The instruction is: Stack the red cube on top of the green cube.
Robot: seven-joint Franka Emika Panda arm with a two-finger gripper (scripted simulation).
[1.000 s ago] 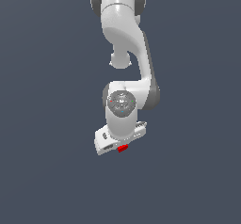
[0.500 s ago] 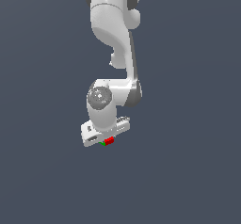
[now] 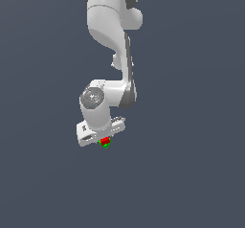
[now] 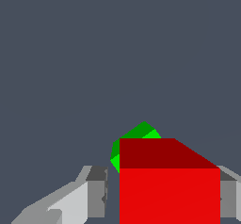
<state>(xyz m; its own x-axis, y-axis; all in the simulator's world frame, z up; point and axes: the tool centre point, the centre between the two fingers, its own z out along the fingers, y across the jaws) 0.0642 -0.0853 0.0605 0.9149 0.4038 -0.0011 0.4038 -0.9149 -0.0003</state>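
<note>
In the exterior view my gripper (image 3: pixel 105 139) points down and is slightly open around the red cube (image 3: pixel 105 140). The green cube (image 3: pixel 105 144) shows just beneath the red one; I cannot tell whether they touch. In the wrist view the red cube (image 4: pixel 169 190) is between my two grey fingers (image 4: pixel 96 192), with a gap beside the left one. My fingers stand wider than the red cube, and the green cube (image 4: pixel 136 132) peeks out behind and below it, mostly hidden.
The white arm (image 3: pixel 112 40) comes down from the top of the exterior view. Only the plain dark grey ground (image 3: pixel 191 174) surrounds the cubes.
The arm has carried the red cube toward the exterior view's left and slightly up the picture. The green cube, unseen a second ago, now shows right under the red cube.
</note>
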